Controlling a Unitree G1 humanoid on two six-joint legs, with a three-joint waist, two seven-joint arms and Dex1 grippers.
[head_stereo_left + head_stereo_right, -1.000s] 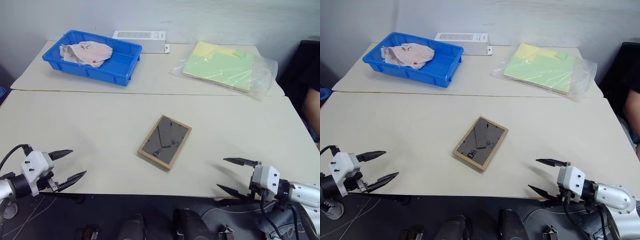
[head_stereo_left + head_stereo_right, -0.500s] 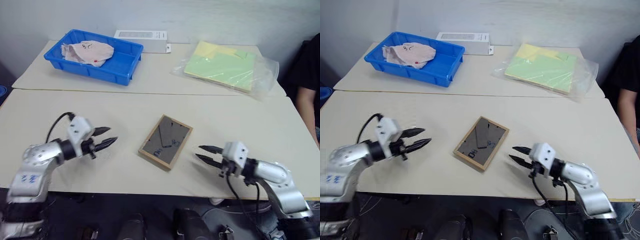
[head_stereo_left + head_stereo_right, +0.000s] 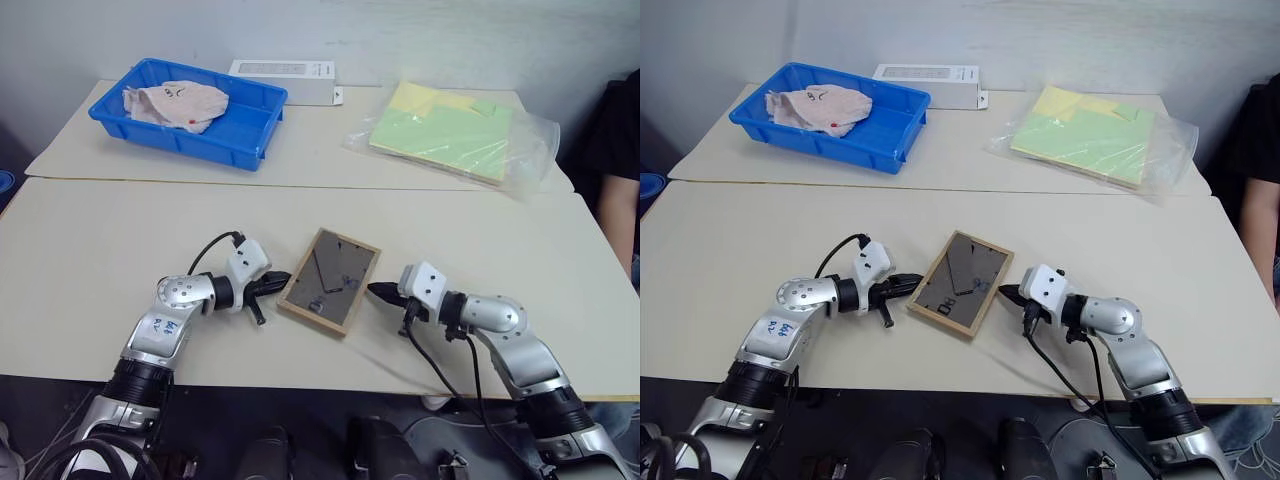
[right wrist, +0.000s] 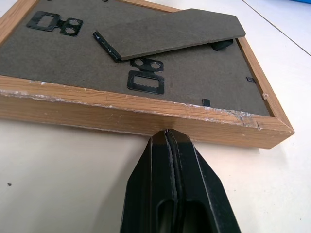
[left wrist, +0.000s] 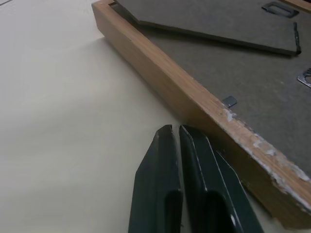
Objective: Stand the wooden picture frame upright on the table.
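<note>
Near the table's (image 3: 120, 230) front edge, about midway along it, the frame (image 3: 330, 280) lies flat, face down, its dark back panel and folded stand leg up. So the task is at its start, as I judge it: nothing is raised yet, the frame has to be tipped up, and the leg will probably need swinging out to prop it.

The left gripper (image 3: 281, 279) has its two fingers pressed together, holding nothing, with the tips right at the frame's left long edge (the left wrist view leaves it unclear whether they touch the wood). The right gripper (image 3: 379, 291) is likewise pressed together and empty, its tip set against the opposite long edge, touching or all but touching.

Farther back, toward the far left corner, stands a blue tray (image 3: 250, 130) with a crumpled cloth (image 3: 172, 102) in it; toward the far right, bagged sheets (image 3: 450, 130).
</note>
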